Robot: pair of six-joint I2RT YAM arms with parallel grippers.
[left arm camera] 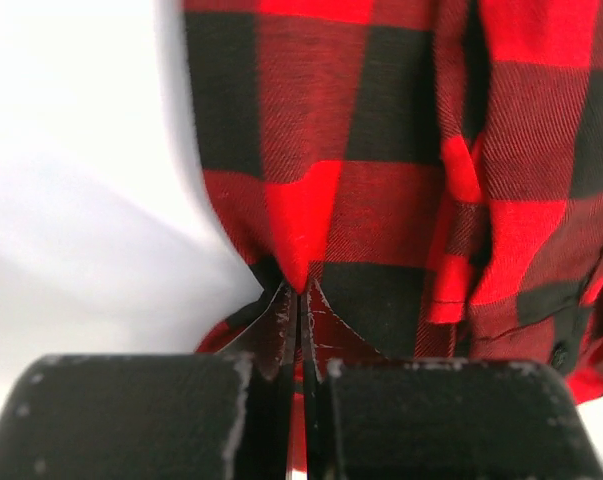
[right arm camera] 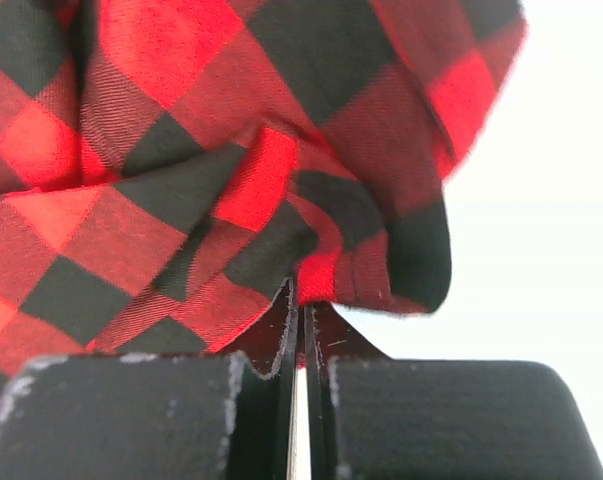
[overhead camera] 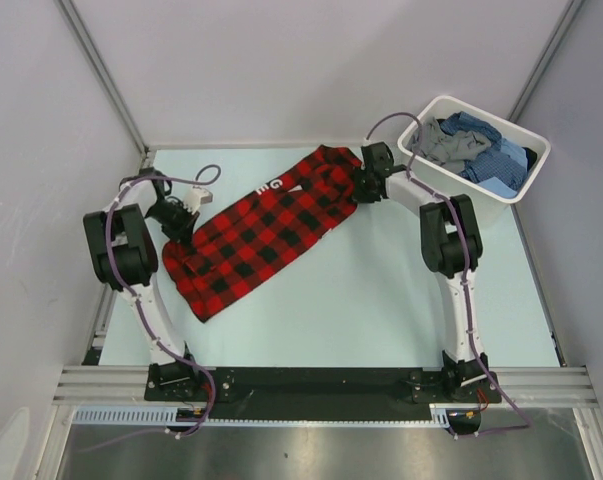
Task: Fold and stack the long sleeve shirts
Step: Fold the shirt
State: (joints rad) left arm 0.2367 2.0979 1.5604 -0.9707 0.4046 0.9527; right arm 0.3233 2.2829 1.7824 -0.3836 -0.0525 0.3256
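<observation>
Red-and-black check shirt (left arm camera: 311,210) fills both wrist views, its edges pinched in the tightly closed left tool (left arm camera: 299,300) and right tool (right arm camera: 301,300) (no gap at either); only overhead shows it spread diagonally on the surface (overhead camera: 381,290), other shirts (overhead camera: 476,150) heaped in the white tub (overhead camera: 471,195) beyond.

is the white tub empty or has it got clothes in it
Not empty: crumpled grey and blue shirts lie heaped inside the white tub.
</observation>
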